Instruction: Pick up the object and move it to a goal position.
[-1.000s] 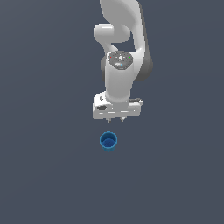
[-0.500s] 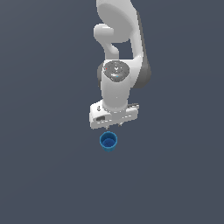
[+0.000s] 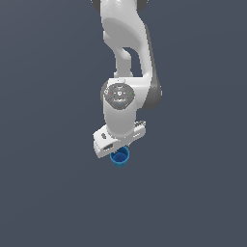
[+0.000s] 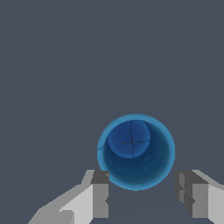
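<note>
Arm poised over the cup, grasp not yet made.

One white gripper (image 4: 142, 199) hangs over one bright-blue cup (image 4: 136, 151), which stands upright on the plain grey surface (image 3: 43, 193), no edge or corner in view. From the left, one finger (image 4: 100, 192) sits just beside the rim; the other finger, on the far side, stands apart, so they are spread and hold nothing. Probably a little more descent, then closing across the cup. No goal marker is visible.
</note>
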